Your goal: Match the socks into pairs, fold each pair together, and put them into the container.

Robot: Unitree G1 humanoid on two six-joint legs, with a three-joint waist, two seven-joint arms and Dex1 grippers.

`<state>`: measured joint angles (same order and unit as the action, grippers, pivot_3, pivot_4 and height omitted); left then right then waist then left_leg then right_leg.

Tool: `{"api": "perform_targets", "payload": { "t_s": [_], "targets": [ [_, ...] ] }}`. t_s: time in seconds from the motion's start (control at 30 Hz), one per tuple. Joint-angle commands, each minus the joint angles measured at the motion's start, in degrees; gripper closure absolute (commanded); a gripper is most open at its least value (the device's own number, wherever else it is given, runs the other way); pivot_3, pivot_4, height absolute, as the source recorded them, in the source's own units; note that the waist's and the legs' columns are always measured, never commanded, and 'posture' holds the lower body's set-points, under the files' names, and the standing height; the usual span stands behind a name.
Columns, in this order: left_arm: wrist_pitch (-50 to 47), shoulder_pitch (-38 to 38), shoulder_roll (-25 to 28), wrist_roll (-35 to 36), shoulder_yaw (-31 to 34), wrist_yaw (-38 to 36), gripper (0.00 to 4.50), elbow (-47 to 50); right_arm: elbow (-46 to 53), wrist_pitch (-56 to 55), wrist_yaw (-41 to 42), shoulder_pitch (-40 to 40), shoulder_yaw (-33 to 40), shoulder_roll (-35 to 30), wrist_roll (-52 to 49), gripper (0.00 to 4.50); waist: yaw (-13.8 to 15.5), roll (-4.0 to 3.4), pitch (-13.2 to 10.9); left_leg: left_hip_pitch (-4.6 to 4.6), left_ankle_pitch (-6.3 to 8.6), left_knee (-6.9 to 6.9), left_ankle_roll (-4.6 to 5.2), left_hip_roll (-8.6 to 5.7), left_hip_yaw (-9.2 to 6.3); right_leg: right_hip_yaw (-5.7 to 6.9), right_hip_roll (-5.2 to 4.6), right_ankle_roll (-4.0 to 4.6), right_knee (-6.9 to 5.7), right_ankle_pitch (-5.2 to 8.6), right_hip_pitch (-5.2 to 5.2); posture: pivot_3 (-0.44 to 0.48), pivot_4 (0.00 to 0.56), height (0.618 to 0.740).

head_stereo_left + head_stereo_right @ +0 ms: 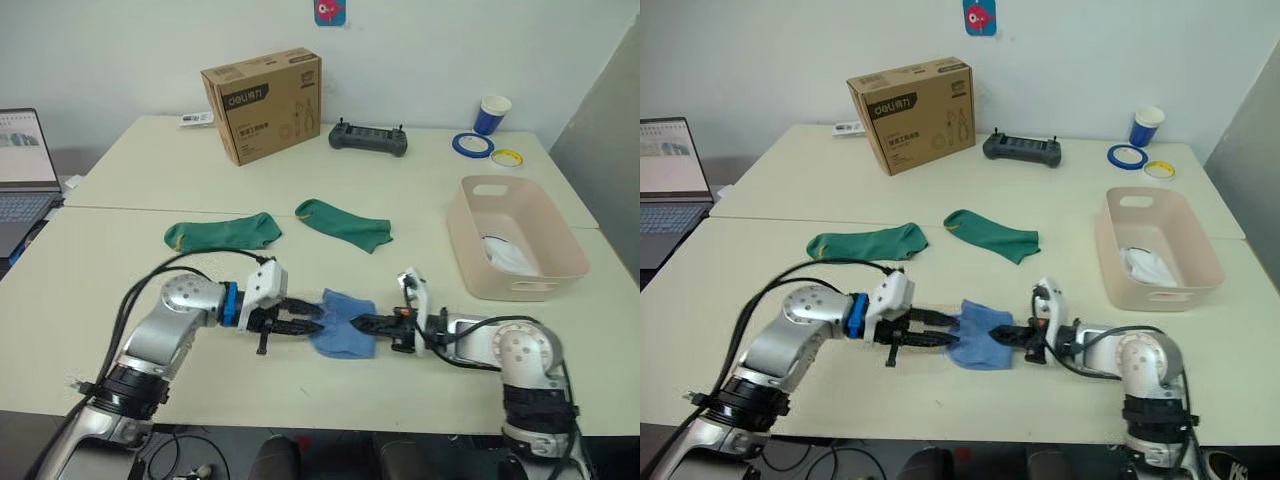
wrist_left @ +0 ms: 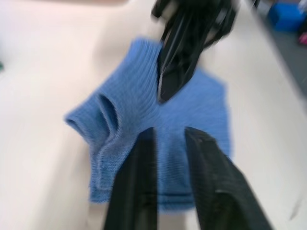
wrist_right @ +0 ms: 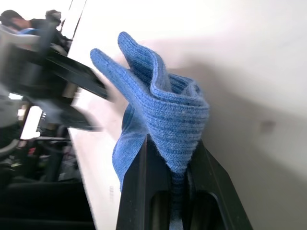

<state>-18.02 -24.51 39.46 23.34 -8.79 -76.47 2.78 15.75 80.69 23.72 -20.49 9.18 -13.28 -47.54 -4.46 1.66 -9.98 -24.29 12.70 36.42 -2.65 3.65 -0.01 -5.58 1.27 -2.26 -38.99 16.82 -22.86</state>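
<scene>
At the table's near edge my right gripper (image 1: 362, 322) pinches the blue socks (image 1: 343, 322), mid-fold; my left gripper (image 1: 312, 318), slightly parted, is still opening.

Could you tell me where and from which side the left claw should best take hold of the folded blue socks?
Probably the free edge of the folded blue socks nearest the left claw, approached level from the robot's left. The right claw already pinches the opposite edge.
</scene>
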Motion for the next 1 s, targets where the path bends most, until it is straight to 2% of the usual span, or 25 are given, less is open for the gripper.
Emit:
{"api": "perform_targets", "payload": {
  "t_s": [0.03,0.13,0.23,0.27,0.33,0.4,0.5,0.6,0.83,1.0],
  "targets": [
    [-6.10,-3.39,1.38,5.49,3.31,0.18,2.06,5.66,8.68,-1.51,1.17,-0.76,3.78,-3.09,-3.96,4.50,-0.03,0.00,0.00,-0.06,0.00,0.00,0.00,0.01,-0.02,0.01,0.03,0.00,-0.01,0.00,-0.08,0.000,0.150,0.740],
    [-9.98,-7.08,0.52,7.93,4.03,1.59,1.08,7.00,12.96,-2.08,1.03,-1.20,6.31,-7.24,-5.35,4.50,-0.04,-0.01,0.00,-0.16,0.00,-0.01,0.00,0.03,-0.04,0.01,0.08,0.00,-0.05,0.00,-0.23,0.000,0.150,0.740],
    [-12.12,-14.04,-3.85,8.87,3.38,5.09,0.15,5.90,17.20,-2.54,0.05,-6.00,13.66,-14.32,-8.73,4.50,0.44,-0.05,-0.16,-0.36,-0.01,0.06,0.00,-0.01,-0.04,0.02,0.05,-0.04,-0.04,-0.02,-0.36,0.000,0.150,0.740],
    [-12.35,-14.98,-4.54,8.69,3.18,5.57,0.05,5.55,17.39,-2.66,-0.37,-6.76,14.71,-15.40,-9.65,4.50,0.71,-0.05,-0.16,-0.44,-0.01,0.20,0.00,-0.02,-0.03,0.01,0.04,-0.09,-0.03,-0.05,-0.39,0.000,0.150,0.740],
    [-12.43,-16.45,-7.28,8.55,2.70,7.14,0.05,4.36,17.79,-3.31,0.77,-7.42,16.29,-20.74,-9.19,4.50,0.91,-0.06,-0.15,-0.46,0.00,0.28,0.00,-0.02,-0.03,0.00,0.04,-0.12,0.01,-0.07,-0.36,0.000,0.150,0.740],
    [-11.45,-19.45,-12.59,7.51,1.52,11.04,0.05,2.88,15.93,-6.65,4.08,-7.73,18.43,-32.19,-4.35,4.50,1.28,-0.09,-0.18,-0.46,0.00,0.27,0.01,-0.02,-0.04,0.02,0.04,-0.13,0.03,-0.06,-0.33,0.000,0.150,0.740],
    [-10.46,-24.08,-18.82,5.02,-0.65,14.75,0.05,0.12,10.87,-15.53,11.24,-5.23,17.95,-47.70,4.27,4.50,2.76,-0.14,-0.31,-0.52,0.00,0.35,0.01,-0.15,0.01,0.00,-0.06,-0.15,0.05,-0.06,-0.37,0.000,0.150,0.740],
    [-7.06,-27.96,-24.01,1.57,-2.02,17.85,0.05,-4.70,4.89,-24.63,15.84,-2.14,15.39,-56.91,12.24,4.50,2.83,-0.10,-0.29,-0.54,0.00,0.43,0.01,-0.17,0.07,-0.05,-0.08,-0.23,0.11,-0.07,-0.33,0.000,0.150,0.740],
    [-4.09,-29.49,-30.92,0.04,-3.69,19.41,0.05,-6.79,-9.01,-48.65,18.90,2.53,4.77,-66.95,33.59,4.50,1.81,-0.29,-0.28,-0.44,0.00,0.44,0.01,-0.17,0.17,-0.21,-0.05,-0.28,0.01,-0.10,-0.36,0.000,0.150,0.740],
    [-2.98,-27.30,-31.71,-2.01,-6.53,18.46,0.05,-5.73,-18.18,-60.24,18.62,-4.68,-6.38,-62.56,43.66,4.50,1.24,-0.34,-0.26,-0.41,-0.01,0.50,0.00,-0.17,0.18,-0.26,-0.05,-0.32,-0.01,-0.13,-0.33,0.000,0.150,0.740]
  ]
}}
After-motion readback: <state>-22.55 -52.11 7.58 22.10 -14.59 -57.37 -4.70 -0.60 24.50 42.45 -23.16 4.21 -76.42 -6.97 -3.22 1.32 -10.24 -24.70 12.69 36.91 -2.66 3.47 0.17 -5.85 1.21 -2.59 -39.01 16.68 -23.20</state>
